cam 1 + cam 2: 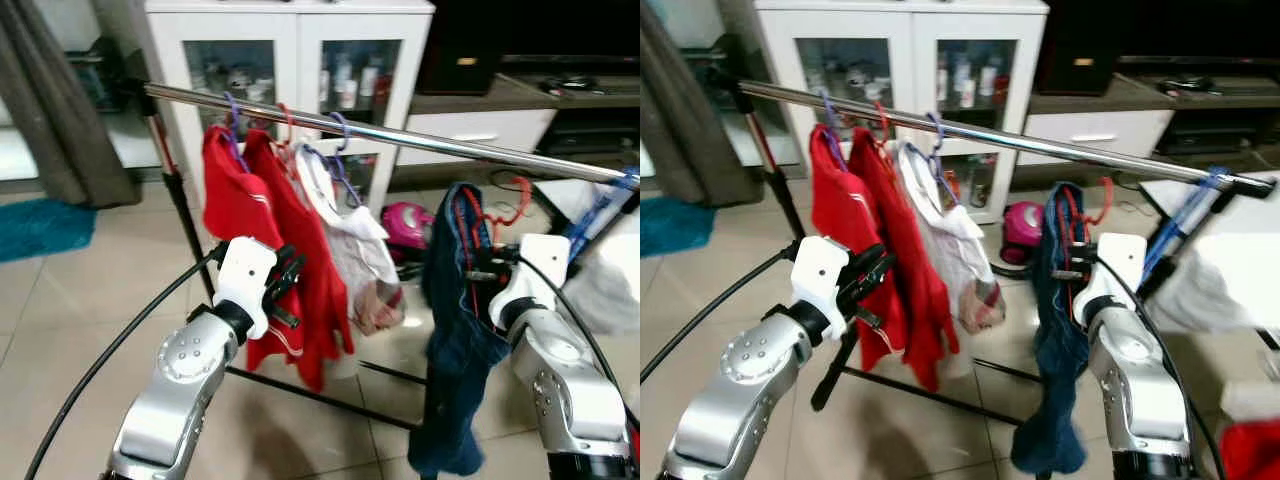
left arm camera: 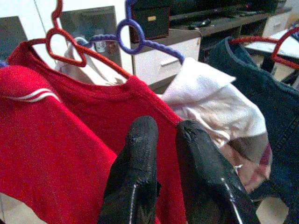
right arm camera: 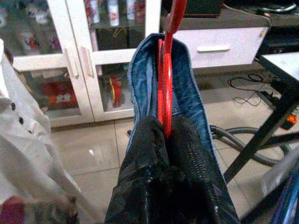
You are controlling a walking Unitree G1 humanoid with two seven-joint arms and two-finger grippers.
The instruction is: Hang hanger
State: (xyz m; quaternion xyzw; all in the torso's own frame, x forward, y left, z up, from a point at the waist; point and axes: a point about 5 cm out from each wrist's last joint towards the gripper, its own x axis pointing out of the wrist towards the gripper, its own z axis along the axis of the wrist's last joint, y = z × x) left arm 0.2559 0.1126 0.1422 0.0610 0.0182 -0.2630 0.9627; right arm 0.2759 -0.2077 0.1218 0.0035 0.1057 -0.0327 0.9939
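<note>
A red hanger [image 3: 166, 70] carries a dark blue denim garment [image 1: 455, 350]. My right gripper [image 3: 164, 126] is shut on the hanger's neck and holds it just below the silver rail [image 1: 450, 143], with the red hook [image 1: 515, 205] under the bar and not over it. Two red shirts [image 1: 250, 210] and a white shirt [image 1: 345, 225] hang on purple and red hangers at the rail's left part. My left gripper [image 2: 166, 128] hovers right in front of a red shirt [image 2: 93, 140], its fingers close together and holding nothing.
A white glass-door cabinet [image 1: 290, 60] stands behind the rack. A pink object [image 1: 405, 222] lies on the tile floor under the rail. Blue items [image 1: 600, 215] hang at the rail's right end. The rack's black base bar [image 1: 320, 395] crosses the floor.
</note>
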